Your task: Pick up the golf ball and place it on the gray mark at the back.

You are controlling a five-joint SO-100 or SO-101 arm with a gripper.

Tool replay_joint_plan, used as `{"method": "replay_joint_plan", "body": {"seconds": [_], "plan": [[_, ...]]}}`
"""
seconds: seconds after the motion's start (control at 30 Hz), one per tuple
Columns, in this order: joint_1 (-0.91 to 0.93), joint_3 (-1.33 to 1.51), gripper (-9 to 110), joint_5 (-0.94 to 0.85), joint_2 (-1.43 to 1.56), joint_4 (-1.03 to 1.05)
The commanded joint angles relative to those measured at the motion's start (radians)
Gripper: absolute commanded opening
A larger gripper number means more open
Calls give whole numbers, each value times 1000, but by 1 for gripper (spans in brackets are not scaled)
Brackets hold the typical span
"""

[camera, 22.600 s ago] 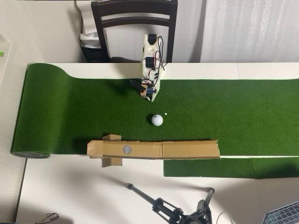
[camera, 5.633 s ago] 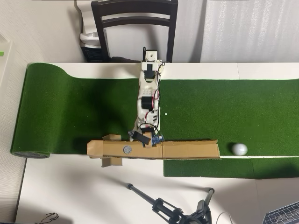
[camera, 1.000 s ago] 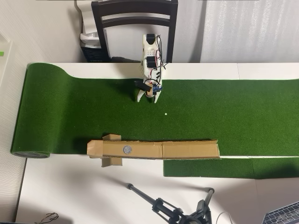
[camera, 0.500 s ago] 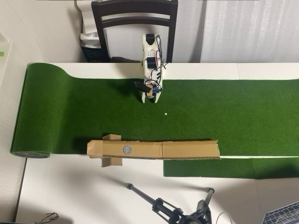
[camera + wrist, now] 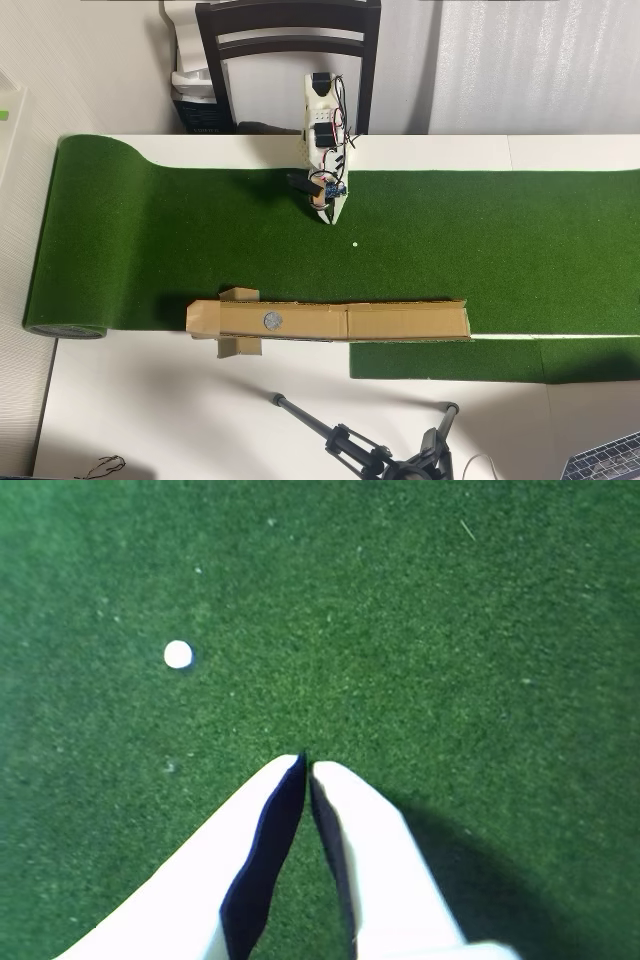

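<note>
A round greyish disc [image 5: 272, 320], apparently the gray mark, lies in a long cardboard trough [image 5: 400, 321] at the near edge of the green turf in the overhead view. My white gripper [image 5: 330, 220] points down over the turf, well apart from the disc. In the wrist view the gripper [image 5: 307, 762] is shut and empty, its tips touching just above the turf. The small white golf ball lies on the turf to the upper left of the tips; it also shows in the overhead view [image 5: 354, 243].
The turf mat [image 5: 150, 240] is rolled up at the left end. A dark chair [image 5: 290, 40] stands behind the arm's base. A tripod [image 5: 350, 445] lies on the white table in front of the trough. A second turf strip [image 5: 480, 360] lies at the lower right.
</note>
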Motion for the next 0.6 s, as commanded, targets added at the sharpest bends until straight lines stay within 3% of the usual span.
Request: {"method": "replay_joint_plan", "body": {"seconds": [0.0,0.57], "plan": [[-3,72,0,18,98,-15],[-40,74,0,54,97,72]]}}
